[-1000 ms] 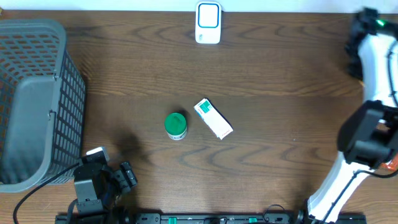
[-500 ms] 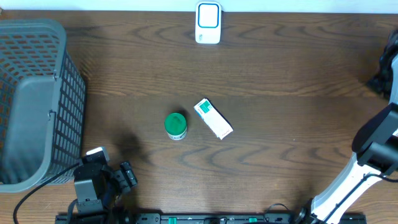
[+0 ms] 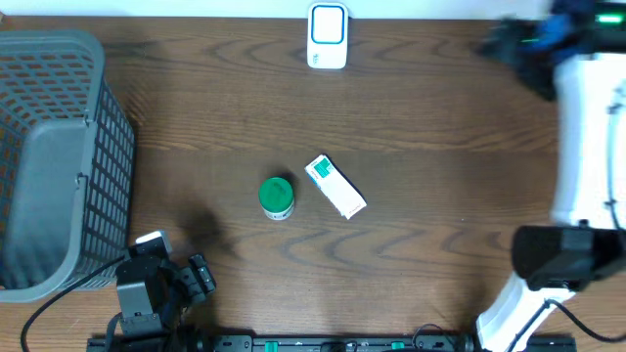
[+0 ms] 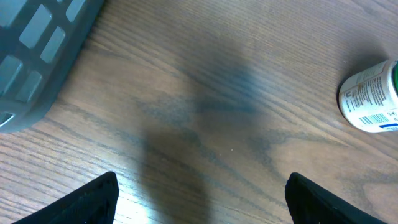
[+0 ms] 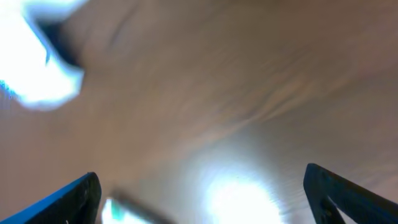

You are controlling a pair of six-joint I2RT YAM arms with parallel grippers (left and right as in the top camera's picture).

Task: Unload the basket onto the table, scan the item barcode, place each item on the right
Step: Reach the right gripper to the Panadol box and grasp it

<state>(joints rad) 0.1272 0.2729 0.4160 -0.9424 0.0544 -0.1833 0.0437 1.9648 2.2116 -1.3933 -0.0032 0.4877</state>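
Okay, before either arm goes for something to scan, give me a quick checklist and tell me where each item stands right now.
1. The left gripper is open and empty: ok.
2. The right gripper is open and empty: ok.
3. Right wrist view sharp enough to aim by: not ok, it is blurred.
4. The green-lidded white bottle stands free on the wooden table, apart from the white and teal carton: ok.
5. Barcode located: ok for the bottle, on its side label in the left wrist view; cannot tell for the carton.
6. The white barcode scanner at the far edge is unobstructed: ok.
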